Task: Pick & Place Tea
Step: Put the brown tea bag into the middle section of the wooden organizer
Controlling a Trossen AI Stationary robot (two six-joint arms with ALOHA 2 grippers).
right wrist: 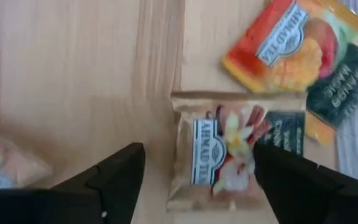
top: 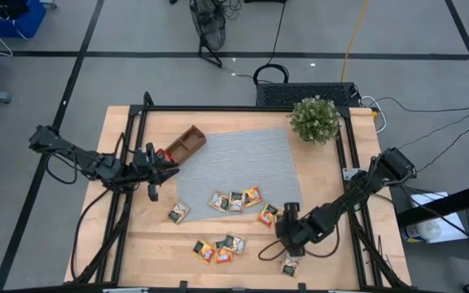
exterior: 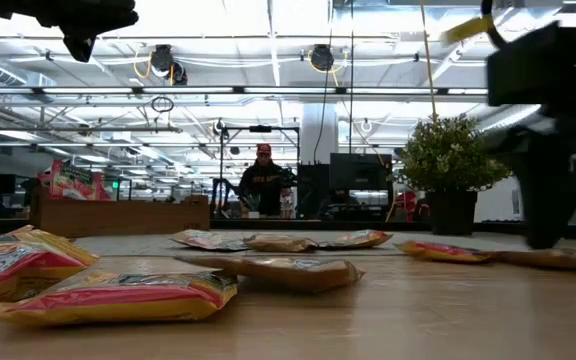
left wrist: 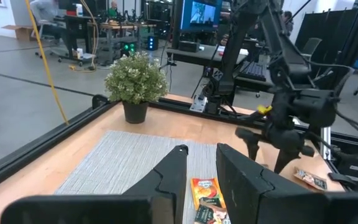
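Several small tea sachets lie flat on the grey mat's near edge [top: 234, 200] and on the bare wood [top: 216, 249]. My right gripper [right wrist: 197, 155] is open and points down. Its fingers stand on either side of a tan sachet [right wrist: 219, 149], beside an orange mango sachet [right wrist: 284, 50]. In the high view this gripper [top: 287, 225] hides the tan sachet. My left gripper [top: 168, 168] hovers open and holds nothing, next to the brown wooden tray [top: 187, 142]. A red sachet [exterior: 68, 182] stands in the tray.
A potted plant [top: 314, 120] stands at the mat's far right corner. A black frame [top: 243, 108] runs around the table. One sachet [top: 290, 264] lies near the table's near edge, and another [top: 178, 212] lies left of the mat's near corner. A person [exterior: 263, 185] is in the room behind.
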